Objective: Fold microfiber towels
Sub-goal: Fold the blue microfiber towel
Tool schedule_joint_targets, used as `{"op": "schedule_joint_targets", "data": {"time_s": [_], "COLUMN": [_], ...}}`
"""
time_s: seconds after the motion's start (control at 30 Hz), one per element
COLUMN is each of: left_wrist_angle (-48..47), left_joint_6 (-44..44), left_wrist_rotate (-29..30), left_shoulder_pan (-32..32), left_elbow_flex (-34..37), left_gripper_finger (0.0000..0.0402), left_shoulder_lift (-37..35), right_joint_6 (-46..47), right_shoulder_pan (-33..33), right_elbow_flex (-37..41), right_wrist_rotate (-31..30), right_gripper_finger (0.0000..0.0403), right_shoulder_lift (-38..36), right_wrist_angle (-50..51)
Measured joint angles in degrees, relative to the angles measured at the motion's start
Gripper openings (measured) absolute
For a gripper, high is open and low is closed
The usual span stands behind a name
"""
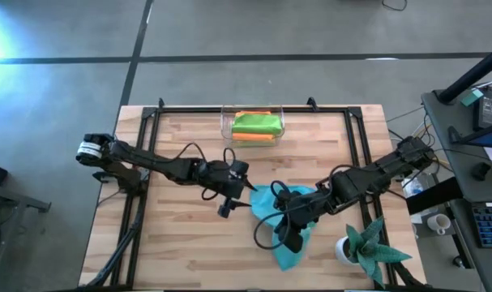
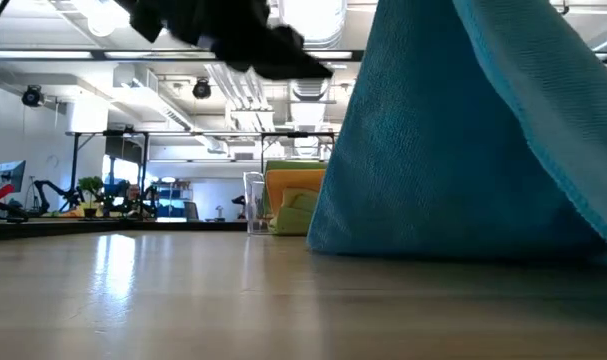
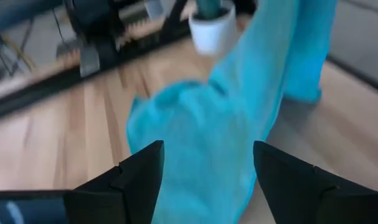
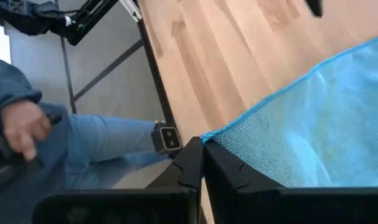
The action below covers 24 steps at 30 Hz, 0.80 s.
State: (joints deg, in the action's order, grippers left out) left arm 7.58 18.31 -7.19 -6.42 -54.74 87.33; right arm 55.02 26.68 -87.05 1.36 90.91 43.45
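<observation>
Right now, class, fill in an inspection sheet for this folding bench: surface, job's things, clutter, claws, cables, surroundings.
Surface: wooden table with a black frame along its edges.
Job's things: blue towel lifted off the table at one corner; green towel on an orange towel in a clear bin at the far edge.
Clutter: teal plant in a white pot at the right near corner.
Claws: right claw shut on the blue towel's edge; left claw open, facing the towel, not gripping.
Cables: black leads looped along both arms.
Surroundings: a seated person beside the table; desks with equipment at right.
</observation>
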Motion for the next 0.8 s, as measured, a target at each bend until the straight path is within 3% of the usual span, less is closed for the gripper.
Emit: {"op": "schedule_joint_targets", "data": {"time_s": [0.8], "left_wrist_angle": [2.2], "left_joint_6": [-3.0], "left_wrist_rotate": [-3.3], "left_shoulder_pan": [-2.3], "left_elbow_flex": [-1.1], "left_gripper_finger": [0.0231], "left_shoulder_lift": [1.0], "right_joint_6": [-8.7], "right_shoulder_pan": [-7.2], "right_elbow_flex": [-5.5], "right_wrist_rotate": [0.0], "right_gripper_finger": [0.0008], "right_shoulder_lift": [0.0], "right_wrist_angle": [-0.9]}}
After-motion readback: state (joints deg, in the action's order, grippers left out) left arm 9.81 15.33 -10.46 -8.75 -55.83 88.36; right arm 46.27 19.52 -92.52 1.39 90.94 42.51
